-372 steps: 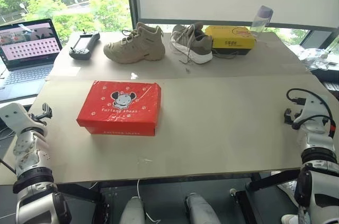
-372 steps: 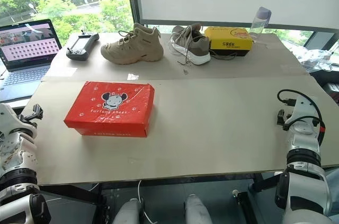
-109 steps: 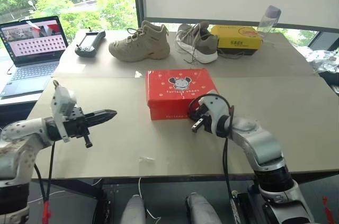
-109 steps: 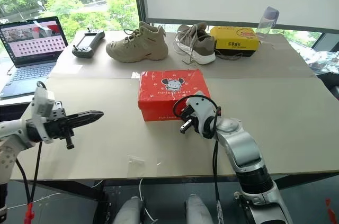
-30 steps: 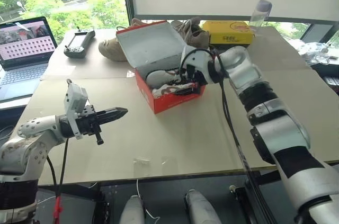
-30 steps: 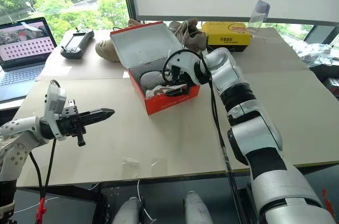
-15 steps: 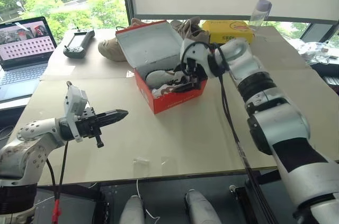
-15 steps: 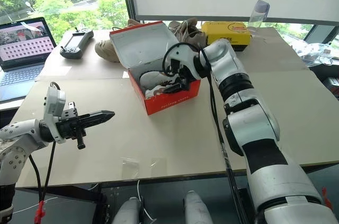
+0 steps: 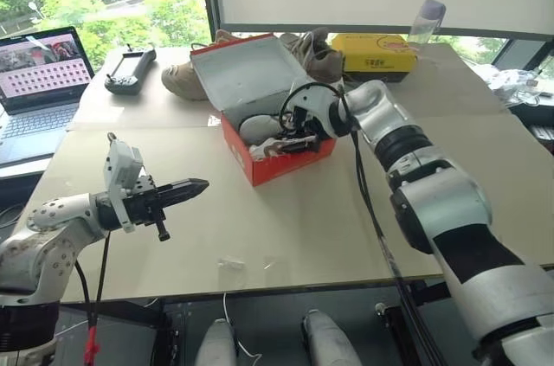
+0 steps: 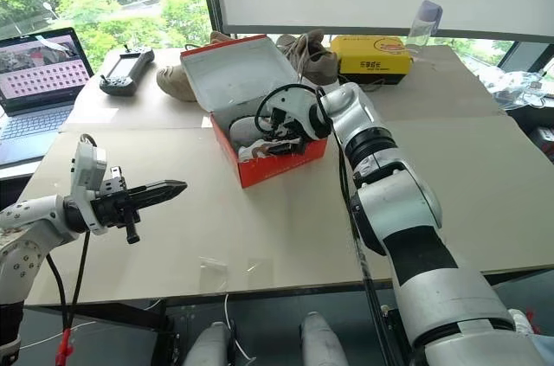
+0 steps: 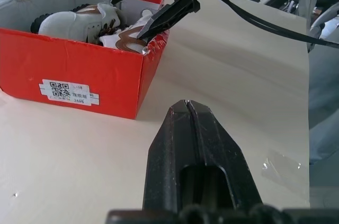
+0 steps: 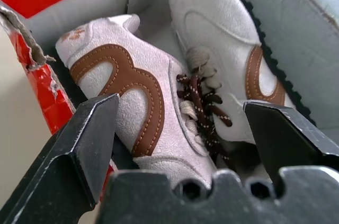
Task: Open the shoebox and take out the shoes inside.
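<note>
The red shoebox (image 9: 290, 163) sits mid-table with its lid (image 9: 242, 72) tipped back, showing the pale grey inside. A pair of small grey-white shoes with brown side marks lies in it: one shoe (image 12: 143, 113) by the torn front wall, the other shoe (image 12: 222, 49) behind it. My right gripper (image 12: 180, 106) is open and dips into the box just above the shoes. One of its fingers (image 12: 90, 134) is by the front corner and the other is over the far shoe. It holds nothing. My left gripper (image 9: 201, 184) is shut and empty, hovering level to the left of the box.
Along the far edge stand a tan boot (image 9: 177, 80), a grey sneaker (image 9: 316, 50), a yellow box (image 9: 374, 52) and a bottle (image 9: 428, 22). A laptop (image 9: 39, 72) and a controller (image 9: 125, 70) are at the far left. A plastic scrap (image 9: 229, 262) lies near the front edge.
The box, earlier shut, now has its lid tipped back. Over the last half second my right gripper sank lower into the box, closer over the shoes. The left gripper stayed put.
</note>
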